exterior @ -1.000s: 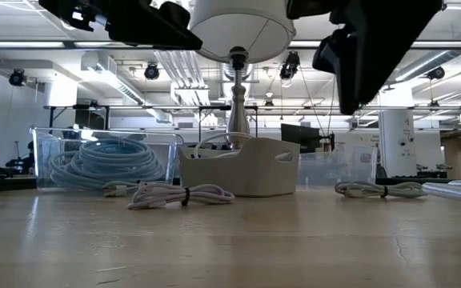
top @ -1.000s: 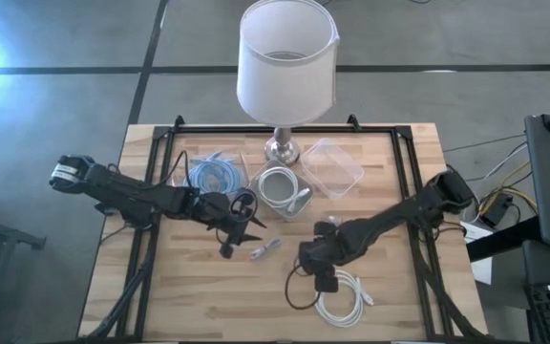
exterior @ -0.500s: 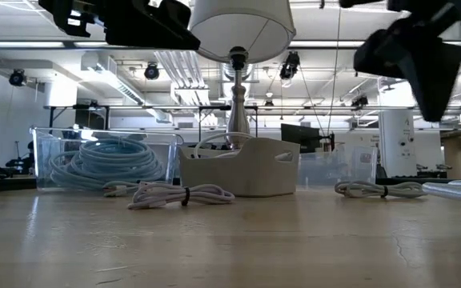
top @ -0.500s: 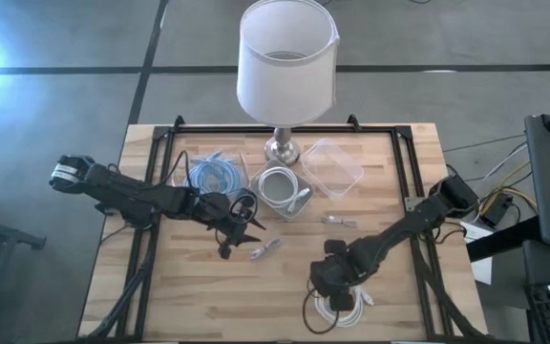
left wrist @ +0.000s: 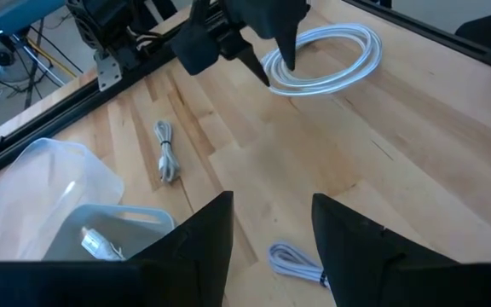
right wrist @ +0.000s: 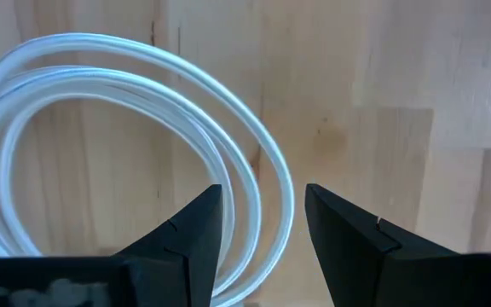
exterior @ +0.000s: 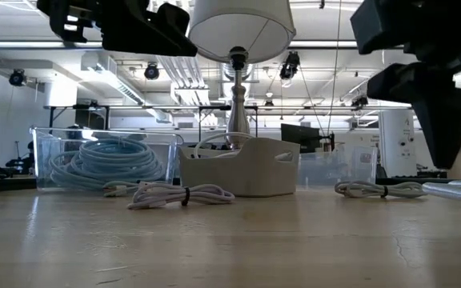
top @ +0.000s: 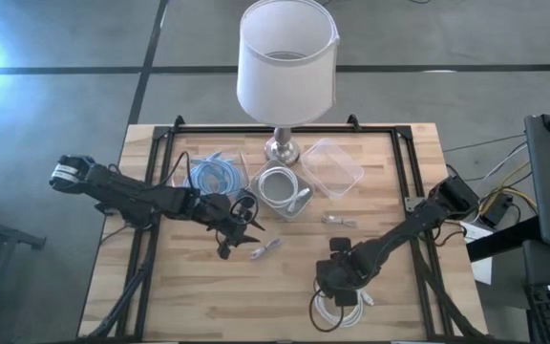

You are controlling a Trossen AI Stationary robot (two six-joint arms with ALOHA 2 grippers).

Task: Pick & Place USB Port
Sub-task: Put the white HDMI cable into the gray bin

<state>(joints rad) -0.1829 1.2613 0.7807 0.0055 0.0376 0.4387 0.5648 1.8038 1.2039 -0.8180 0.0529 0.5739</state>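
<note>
A loose white cable coil (top: 337, 308) lies flat near the table's near edge. My right gripper (top: 340, 285) hangs open right over it. In the right wrist view its fingers (right wrist: 262, 194) stand on either side of the coil's strands (right wrist: 228, 162). A small bundled white cable (top: 265, 250) lies mid-table, and a second bundle (top: 337, 221) lies farther right. My left gripper (top: 241, 227) hovers open just left of the first bundle (left wrist: 297, 259). A white basket (top: 280, 191) stands beyond them with cable pieces inside.
A lamp (top: 285, 57) stands at the far edge behind the basket. A clear bin with a blue cable coil (top: 216, 175) sits to the basket's left, and an empty clear container (top: 332, 167) to its right. A black frame rail (top: 413, 205) runs along the table's sides. Bare wood lies at near left.
My right gripper has moved toward the table's near edge and a little right, from beside the second small bundle to a spot over the white coil. That bundle now lies uncovered. My left arm has kept still.
</note>
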